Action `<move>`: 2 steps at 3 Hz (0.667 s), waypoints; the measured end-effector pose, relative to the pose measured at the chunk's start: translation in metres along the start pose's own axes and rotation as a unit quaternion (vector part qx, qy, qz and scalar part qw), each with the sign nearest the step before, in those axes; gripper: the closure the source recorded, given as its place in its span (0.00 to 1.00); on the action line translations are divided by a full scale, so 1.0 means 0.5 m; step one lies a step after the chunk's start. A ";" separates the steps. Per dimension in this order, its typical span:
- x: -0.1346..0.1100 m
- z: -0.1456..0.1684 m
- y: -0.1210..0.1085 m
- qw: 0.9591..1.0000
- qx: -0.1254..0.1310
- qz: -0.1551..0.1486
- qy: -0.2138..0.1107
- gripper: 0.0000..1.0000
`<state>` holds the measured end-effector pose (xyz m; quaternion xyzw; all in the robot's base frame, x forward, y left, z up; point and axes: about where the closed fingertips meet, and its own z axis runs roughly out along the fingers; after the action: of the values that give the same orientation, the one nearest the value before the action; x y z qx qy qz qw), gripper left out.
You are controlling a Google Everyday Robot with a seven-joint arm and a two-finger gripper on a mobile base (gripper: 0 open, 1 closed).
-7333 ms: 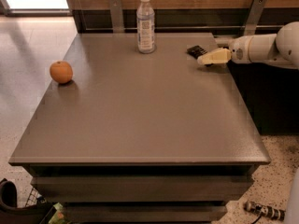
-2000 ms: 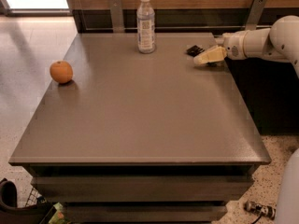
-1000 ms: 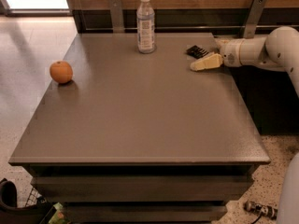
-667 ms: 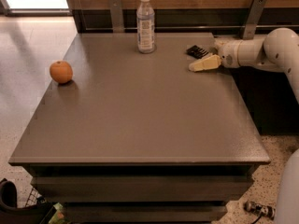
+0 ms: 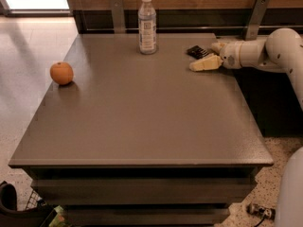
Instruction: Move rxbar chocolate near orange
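Note:
The rxbar chocolate (image 5: 197, 51), a small flat black bar, lies on the table (image 5: 142, 122) near its far right corner. The orange (image 5: 61, 73) sits at the table's left edge, far from the bar. My gripper (image 5: 210, 56) reaches in from the right at table height, right next to the bar. Its fingers are spread: one cream finger (image 5: 204, 64) lies just in front of the bar, the other sits behind it to the right. The bar rests on the table, not lifted.
A clear plastic bottle (image 5: 147, 24) with a white cap stands upright at the back middle, left of the bar. A wooden wall with metal brackets (image 5: 256, 15) runs behind the table. The robot's white arm (image 5: 279, 48) spans the right side.
The gripper has dropped lower and shifted slightly left toward the bar over the frames. In the last second it has barely moved. The bar has been nudged slightly left; bottle and orange have stayed put.

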<state>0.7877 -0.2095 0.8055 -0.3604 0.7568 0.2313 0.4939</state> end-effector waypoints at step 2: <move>-0.017 -0.007 0.000 1.000 0.000 0.000 0.000 1.00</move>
<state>0.7878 -0.2091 0.8146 -0.3605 0.7567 0.2315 0.4937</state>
